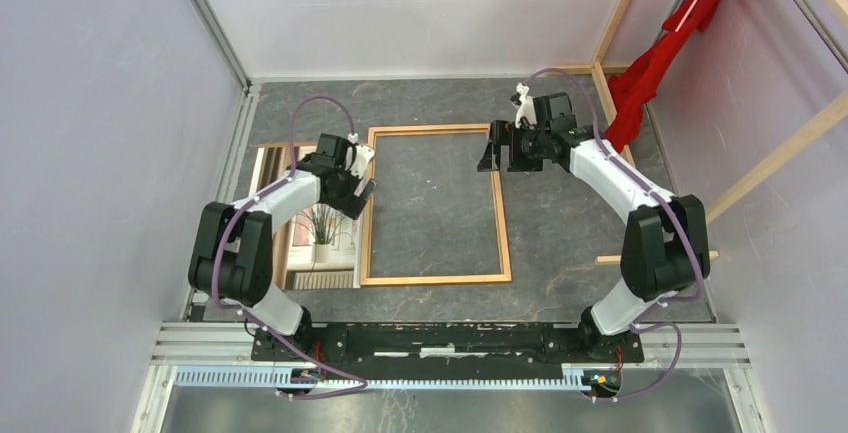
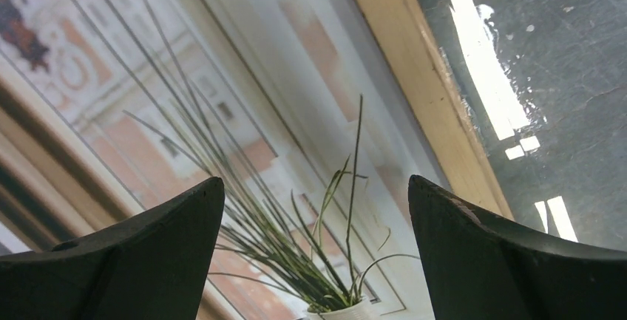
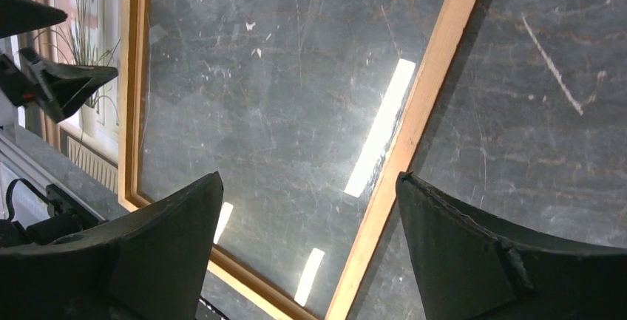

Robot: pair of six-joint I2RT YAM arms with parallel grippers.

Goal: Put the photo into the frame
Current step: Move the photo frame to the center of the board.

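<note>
Above the photo — left gripper gaping, tilted downward.

One photo, one frame, one red cloth, and two hands: left hand, right hand.

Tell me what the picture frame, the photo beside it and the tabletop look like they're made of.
The frame: thin wood, seemingly, orange-brown with faint grain and a smooth satin face. The photo: likely a paper print, lying flat; its finish is hard to tell. The table: dark grey with pale veins, like slate or marble, possibly printed laminate, fairly matt outside the frame.
</note>
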